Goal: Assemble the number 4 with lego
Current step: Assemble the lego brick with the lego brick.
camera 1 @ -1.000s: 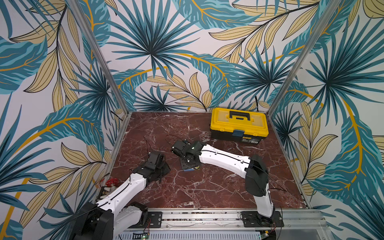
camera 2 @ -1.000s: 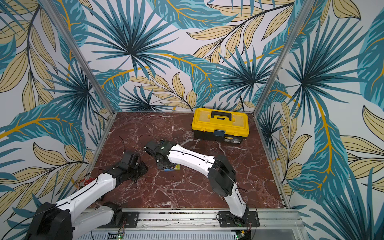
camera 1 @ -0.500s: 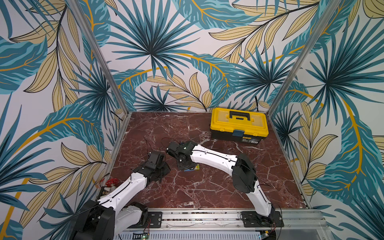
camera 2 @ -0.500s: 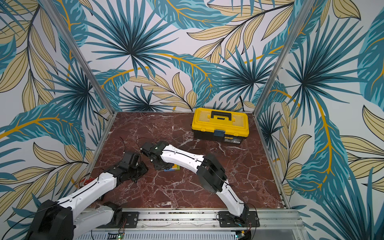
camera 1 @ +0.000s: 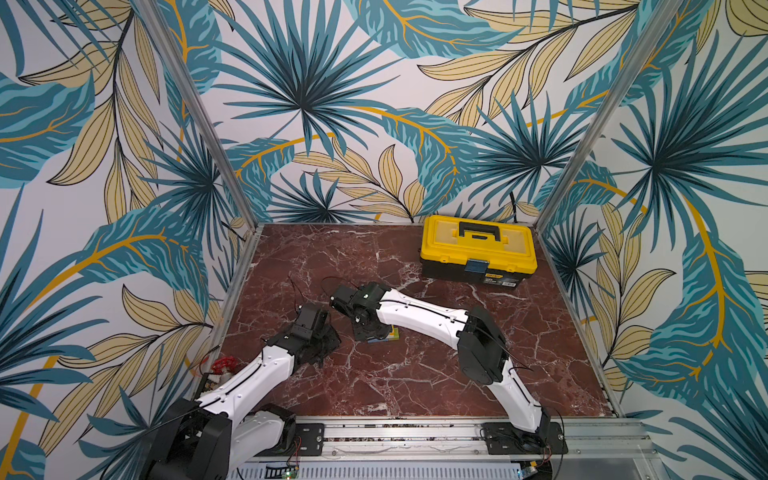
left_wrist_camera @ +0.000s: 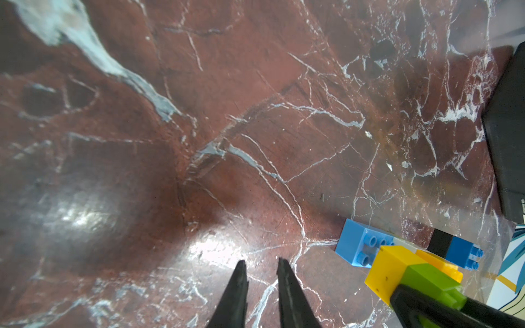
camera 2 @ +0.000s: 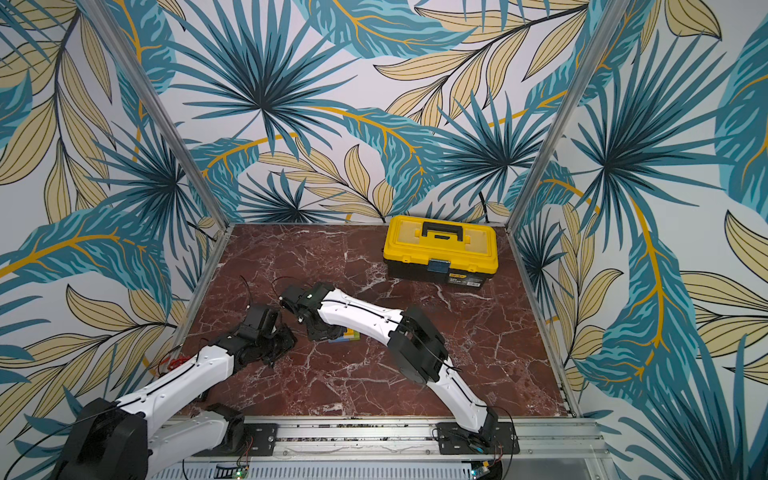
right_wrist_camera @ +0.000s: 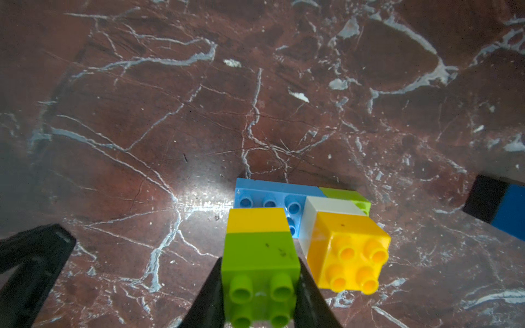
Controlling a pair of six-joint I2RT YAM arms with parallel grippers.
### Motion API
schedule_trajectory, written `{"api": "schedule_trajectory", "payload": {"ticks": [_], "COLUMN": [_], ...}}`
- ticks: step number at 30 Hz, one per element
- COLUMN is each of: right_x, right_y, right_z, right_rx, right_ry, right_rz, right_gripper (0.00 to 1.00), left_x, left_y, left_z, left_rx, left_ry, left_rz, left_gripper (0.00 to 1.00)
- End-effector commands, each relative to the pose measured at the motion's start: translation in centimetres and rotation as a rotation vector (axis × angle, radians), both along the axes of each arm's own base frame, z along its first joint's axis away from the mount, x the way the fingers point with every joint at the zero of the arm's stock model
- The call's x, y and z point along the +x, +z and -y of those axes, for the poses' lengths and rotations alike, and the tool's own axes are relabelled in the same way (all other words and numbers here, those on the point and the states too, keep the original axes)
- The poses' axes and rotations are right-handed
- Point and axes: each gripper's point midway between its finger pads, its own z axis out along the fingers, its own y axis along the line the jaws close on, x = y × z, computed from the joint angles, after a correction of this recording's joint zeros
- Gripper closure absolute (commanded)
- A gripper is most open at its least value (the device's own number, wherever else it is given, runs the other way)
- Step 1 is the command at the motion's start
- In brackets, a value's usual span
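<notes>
We see the right gripper (right_wrist_camera: 260, 264) clamped on a lime green brick (right_wrist_camera: 257, 250), one finger pressed to each side. That brick is held above the number 4 (right_wrist_camera: 326, 207), which lies on the marble tabletop (right_wrist_camera: 199, 99). Under it sits an orange-yellow brick (right_wrist_camera: 255, 220), not yet joined to the blue crossbar (right_wrist_camera: 267, 196). A black brick (right_wrist_camera: 483, 198), end to end with a short blue brick (right_wrist_camera: 511, 211), lies apart from the figure. The left gripper (left_wrist_camera: 261, 261) hangs just beside the figure, its jaws nearly together with a slim gap and nothing between them. At the back stands a yellow toolbox (camera 1: 478, 249). Its front label (camera 1: 496, 281) carries writing too small for us to read.
</notes>
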Motion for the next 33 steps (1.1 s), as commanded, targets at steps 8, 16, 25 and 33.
{"api": "schedule_trajectory", "payload": {"ticks": [8,16,25,33], "right_x": [-0.2,-0.2,-0.8,-1.8], "right_y": [-2.7,-3.6,-5.3,-9.5], "right_z": [0.9,1.5,2.1,3.5], "right_rx": [-0.069,-0.079,-0.139,-0.209], "right_ry": [-0.046,-0.108,-0.172,-0.168], "right_rz": [-0.047,-0.073,-0.151,-0.214], "right_gripper": [0.81,0.82,0.83,0.84], "left_x": [-0.3,-0.3,-0.2,-0.3], "left_y": [-1.0,-1.0,-1.0,-0.7], "left_z": [-0.2,-0.1,0.0,0.1], "left_rx": [0.003,0.004,0.000,-0.007], "left_ry": [-0.005,-0.017,-0.024,-0.027], "left_rz": [-0.014,-0.012,-0.008,-0.002], "left_gripper": [0.78,0.78,0.78,0.78]}}
